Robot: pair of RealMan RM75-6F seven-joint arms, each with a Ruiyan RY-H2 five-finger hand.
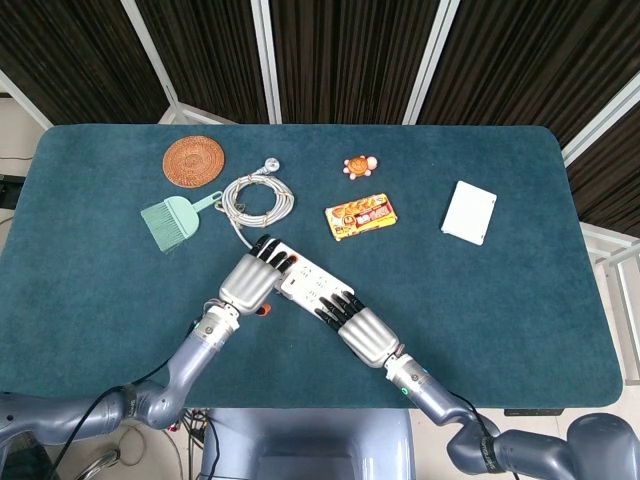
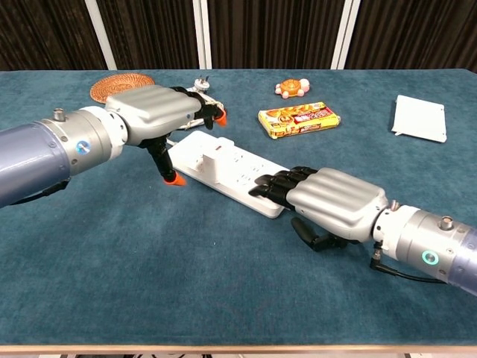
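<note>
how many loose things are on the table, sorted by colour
white: 2 – power strip with its coiled cable, flat box
orange or brown: 3 – woven coaster, turtle toy, snack packet
green: 1 – hand brush
total: 6
The left hand and right hand sit at the strip's two ends.
</note>
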